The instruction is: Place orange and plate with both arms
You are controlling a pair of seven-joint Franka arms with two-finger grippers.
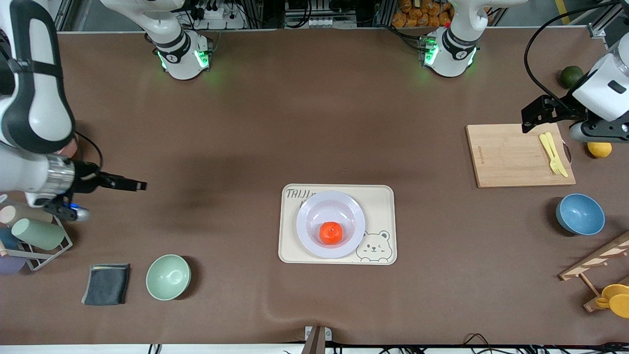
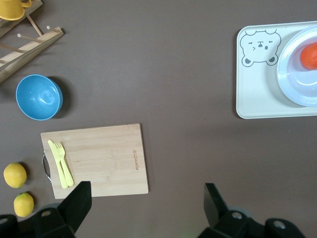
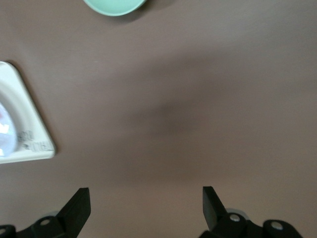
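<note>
The orange [image 1: 330, 233] lies in the pale lavender-white plate [image 1: 304, 223], which sits on the cream bear tray [image 1: 378, 206] in the middle of the table. My left gripper [image 1: 527, 120] is open and empty above the wooden cutting board's edge, apart from the plate. My right gripper [image 1: 140, 185] is open and empty over bare table toward the right arm's end. The left wrist view shows its open gripper [image 2: 146, 198], the orange [image 2: 309, 55], the plate [image 2: 297, 79] and the tray [image 2: 257, 94]. The right wrist view shows its open gripper [image 3: 144, 203] and the tray's corner [image 3: 29, 144].
A cutting board [image 1: 511, 157] with a yellow fork and knife [image 1: 553, 153], a blue bowl [image 1: 580, 214], a lemon [image 1: 599, 149], a dark green fruit [image 1: 571, 76] and a wooden rack [image 1: 597, 260] are at the left arm's end. A mint bowl [image 1: 168, 277], dark cloth [image 1: 106, 283] and cup rack [image 1: 37, 236] are at the right arm's end.
</note>
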